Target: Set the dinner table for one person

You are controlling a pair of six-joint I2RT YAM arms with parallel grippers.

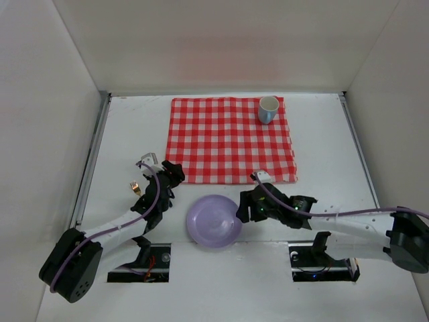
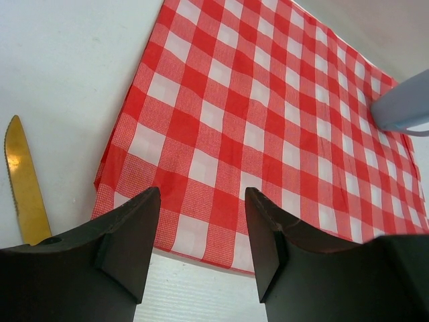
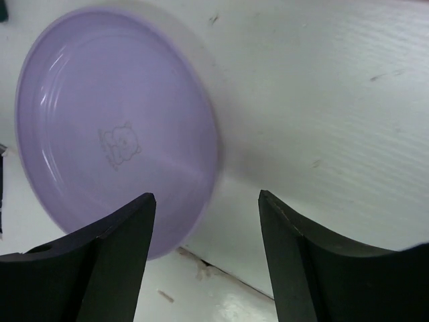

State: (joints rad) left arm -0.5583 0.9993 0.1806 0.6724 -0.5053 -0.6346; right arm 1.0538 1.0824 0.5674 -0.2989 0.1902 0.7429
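The dinner table (image 1: 335, 147) is a white tabletop. A red-checked cloth (image 1: 231, 137) lies flat at its middle back, with a pale blue cup (image 1: 268, 109) upright on its far right corner. A purple plate (image 1: 214, 221) lies on the bare table in front of the cloth. My left gripper (image 1: 175, 173) is open and empty, at the cloth's near left corner (image 2: 201, 168). A gold knife (image 2: 23, 184) lies to its left; a gold piece of cutlery (image 1: 136, 188) shows there from above. My right gripper (image 1: 242, 209) is open and empty, at the plate's right rim (image 3: 120, 134).
Metal rails (image 1: 90, 154) run along both sides of the table, with white walls behind and beside them. The arm bases sit by cutouts (image 1: 141, 261) at the near edge. The cup (image 2: 402, 107) shows at the right edge of the left wrist view.
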